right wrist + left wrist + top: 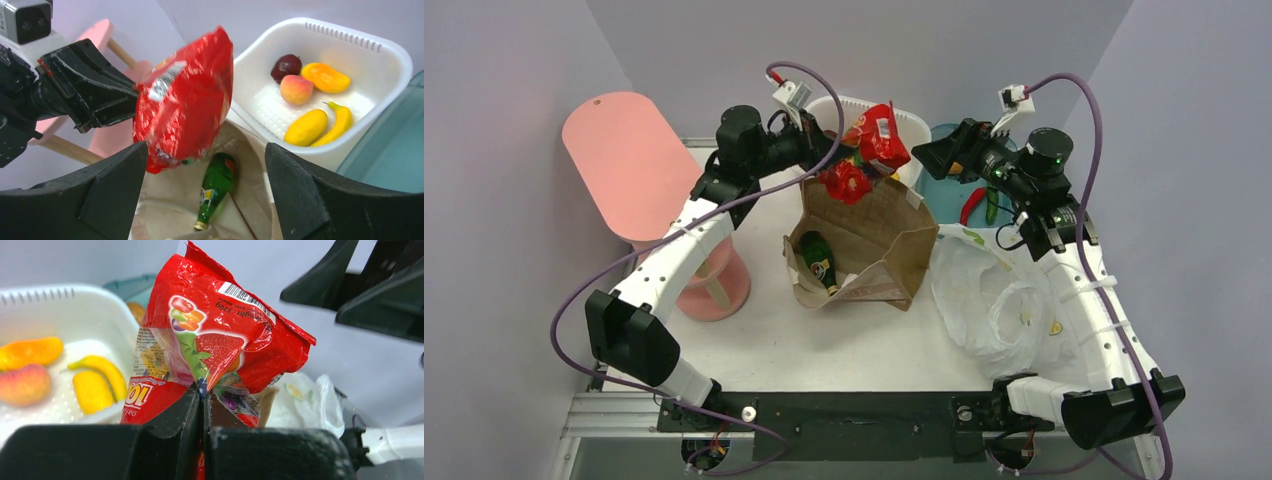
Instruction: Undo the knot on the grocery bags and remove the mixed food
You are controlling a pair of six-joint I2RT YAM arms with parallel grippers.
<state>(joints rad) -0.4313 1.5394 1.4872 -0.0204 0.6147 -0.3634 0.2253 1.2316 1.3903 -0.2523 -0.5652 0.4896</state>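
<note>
My left gripper [832, 150] is shut on a red snack packet [879, 135] and holds it in the air above the open brown paper bag [879, 245]. In the left wrist view the gripper [204, 396] pinches the packet's [220, 340] middle. A green labelled glass bottle [819, 262] lies inside the paper bag and shows in the right wrist view [215, 187]. My right gripper [929, 155] is open and empty, close to the packet [185, 100], its fingers [115, 190] wide apart. A crumpled white grocery bag [994, 300] with yellow marks lies at the right.
A white basket [360, 42] at the back holds a peach-coloured fruit [296, 89], a dark red fruit, mango-like fruits and a banana. A teal bin [944, 200] holds a red pepper [972, 205] and something green [991, 205]. A pink stool [629, 165] stands at the left.
</note>
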